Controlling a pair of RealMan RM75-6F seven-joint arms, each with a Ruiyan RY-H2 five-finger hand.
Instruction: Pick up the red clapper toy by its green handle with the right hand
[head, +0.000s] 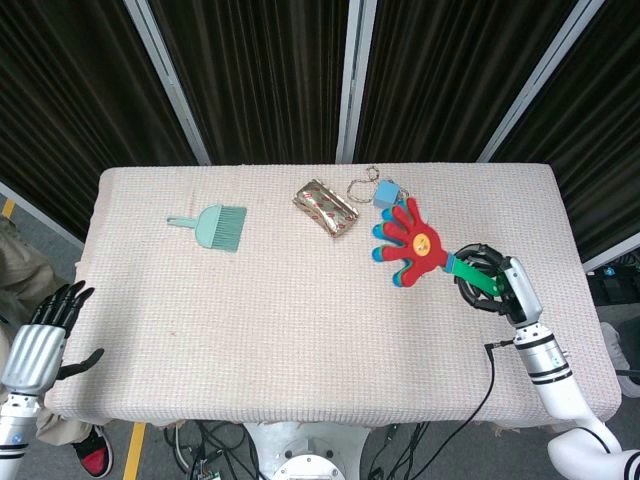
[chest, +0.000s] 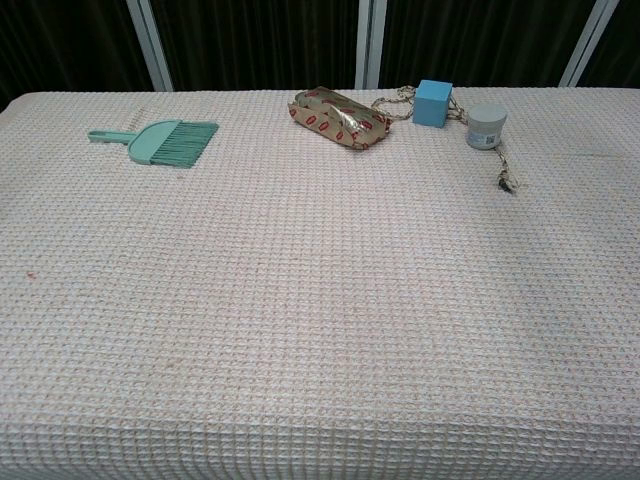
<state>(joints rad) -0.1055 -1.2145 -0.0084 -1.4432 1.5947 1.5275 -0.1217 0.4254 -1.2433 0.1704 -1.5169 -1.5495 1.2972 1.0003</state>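
Note:
The red clapper toy (head: 414, 242) is lifted above the table's right side in the head view, its red palm with a yellow face pointing up-left and blue and green layers behind it. My right hand (head: 488, 285) grips its green handle (head: 473, 277) at the lower right end. The chest view shows neither the toy nor the right hand. My left hand (head: 38, 337) hangs off the table's near left corner, holding nothing, fingers apart.
A teal dustpan brush (head: 212, 225) lies at the back left. A patterned pouch (head: 325, 208), a blue cube (chest: 433, 102) on a cord and a small grey jar (chest: 486, 126) sit along the back of the cloth-covered table (head: 250, 330).

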